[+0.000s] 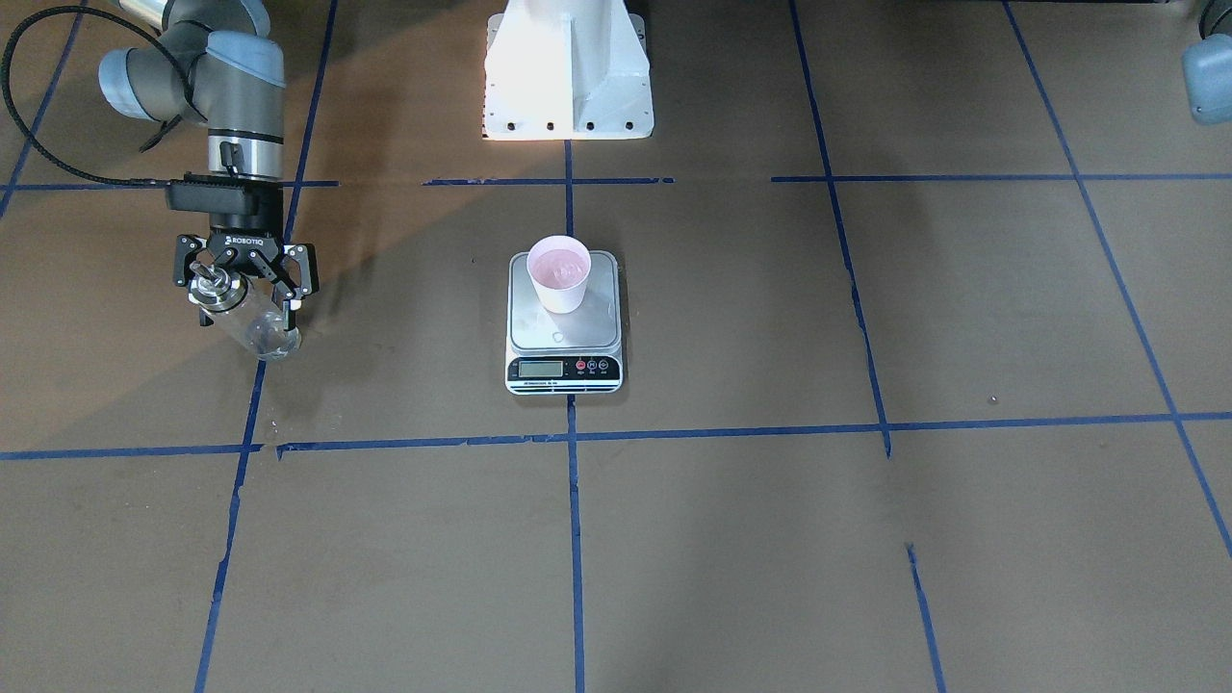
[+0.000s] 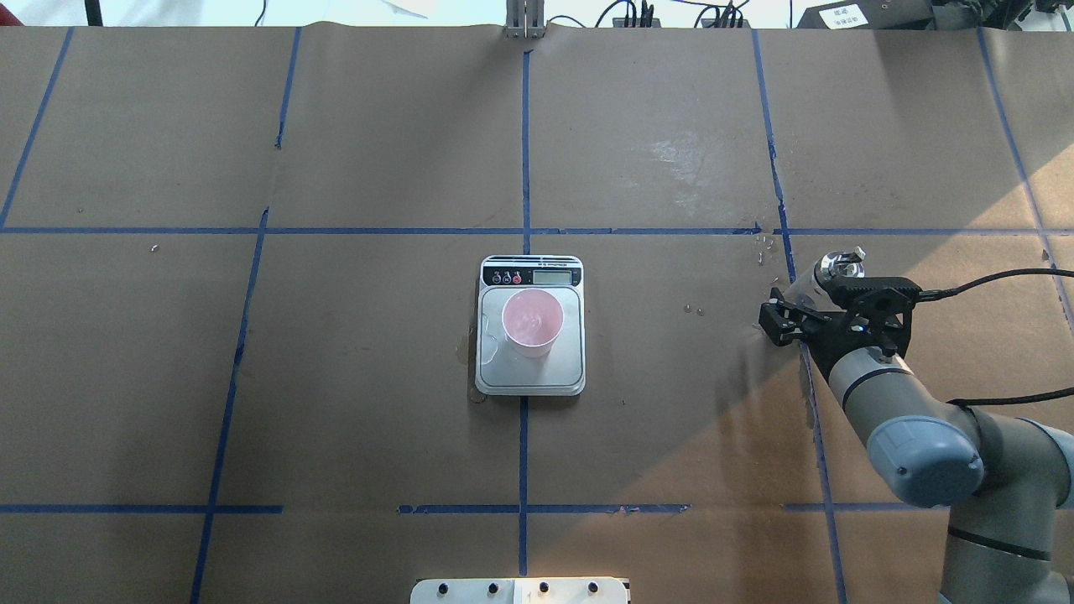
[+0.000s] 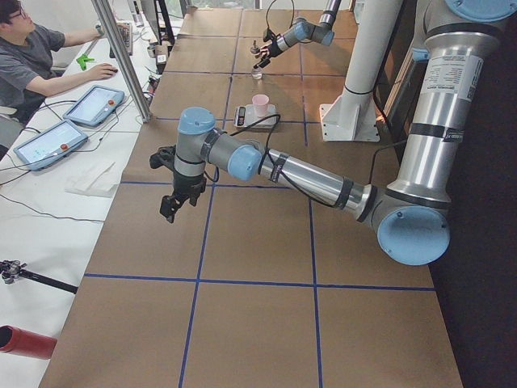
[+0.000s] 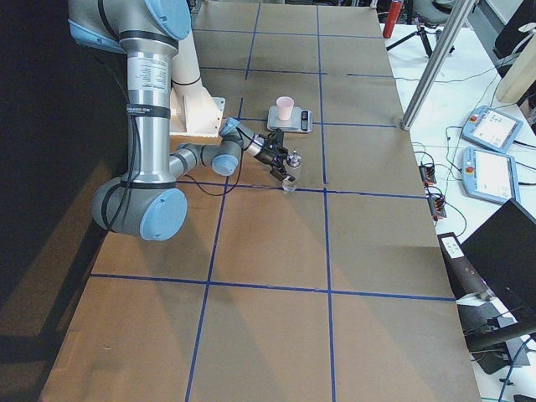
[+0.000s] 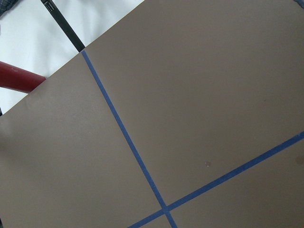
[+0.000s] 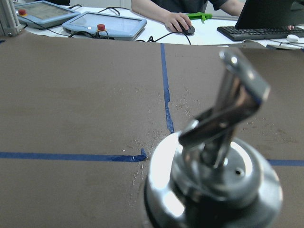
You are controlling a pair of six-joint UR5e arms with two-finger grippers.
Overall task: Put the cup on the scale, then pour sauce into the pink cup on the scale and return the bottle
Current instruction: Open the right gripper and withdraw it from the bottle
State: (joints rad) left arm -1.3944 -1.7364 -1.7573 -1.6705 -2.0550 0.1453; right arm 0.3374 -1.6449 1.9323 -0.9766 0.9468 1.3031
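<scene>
The pale pink cup (image 1: 558,271) stands upright on the far part of the scale (image 1: 564,371), with liquid inside; it also shows in the overhead view (image 2: 532,321). The clear glass bottle (image 1: 252,318) with its silver pourer cap (image 2: 839,267) stands on the table by a blue tape line, well to the robot's right of the scale. My right gripper (image 1: 248,316) reaches around it at a slant, its fingers spread wide either side of the bottle and apart from the glass. The cap fills the right wrist view (image 6: 213,190). My left gripper (image 3: 170,212) hovers over bare table far to the left; it is open.
Small wet drops lie on the paper around the bottle (image 6: 142,142) and a small puddle lies on the scale platform (image 1: 558,338). The white robot base (image 1: 568,77) stands behind the scale. An operator (image 3: 32,56) sits with tablets beyond the table's far edge.
</scene>
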